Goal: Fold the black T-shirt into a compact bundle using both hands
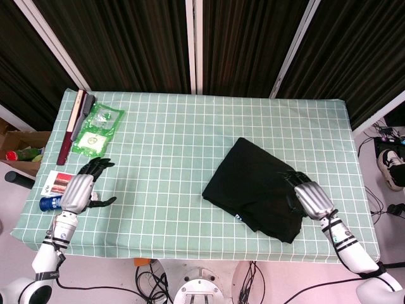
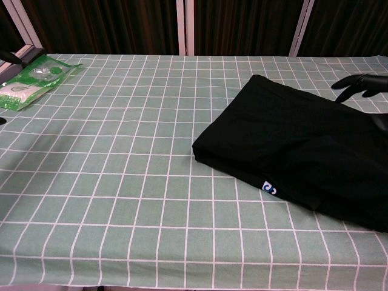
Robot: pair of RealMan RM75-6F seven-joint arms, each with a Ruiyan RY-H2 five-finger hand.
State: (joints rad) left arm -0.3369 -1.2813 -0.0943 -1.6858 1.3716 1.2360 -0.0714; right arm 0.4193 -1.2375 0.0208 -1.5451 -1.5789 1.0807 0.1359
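With folded black cotton T-shirt point(image 1: 256, 188) lying right of centre, right hand point(image 1: 308, 197), fingers spread, over its right edge, left hand point(image 1: 79, 192) empty and spread far left: risk of dragging layers apart.

Black T-shirt point(image 1: 255, 186) lies folded flat, a slanted rectangle right of centre, small blue tag showing.

A rectangular table covered with a pale green cloth with a white grid point(image 1: 183, 133) carries a folded black T-shirt point(image 1: 253, 187) lying toward four o'clock. At ten o'clock lie a dark red flat bar point(image 1: 71, 125) along the edge and a green plastic packet point(image 1: 97, 130) beside it. At eight o'clock sit a small printed card point(image 1: 57, 182) and a blue cylinder point(image 1: 49, 204).
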